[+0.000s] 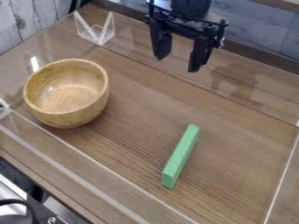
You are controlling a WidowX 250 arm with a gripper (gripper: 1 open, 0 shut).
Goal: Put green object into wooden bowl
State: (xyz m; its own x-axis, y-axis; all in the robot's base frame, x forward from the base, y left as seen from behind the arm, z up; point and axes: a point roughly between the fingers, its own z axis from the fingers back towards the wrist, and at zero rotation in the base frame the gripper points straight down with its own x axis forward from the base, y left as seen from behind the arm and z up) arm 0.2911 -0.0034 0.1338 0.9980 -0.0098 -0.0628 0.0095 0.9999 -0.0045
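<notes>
Camera: gripper (186, 66) open, nothing held. Block (180, 157) on table (131, 131), bowl (66, 92) well apart. Nothing done; grasp, carry, drop left.

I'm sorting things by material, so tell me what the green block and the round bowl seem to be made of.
Round light-tan bowl: looks like smooth, lightly polished wood, judging by its warm tan colour and soft sheen.
Long flat green block: probably plastic or painted wood; its even colour and plain surface leave either open.
</notes>
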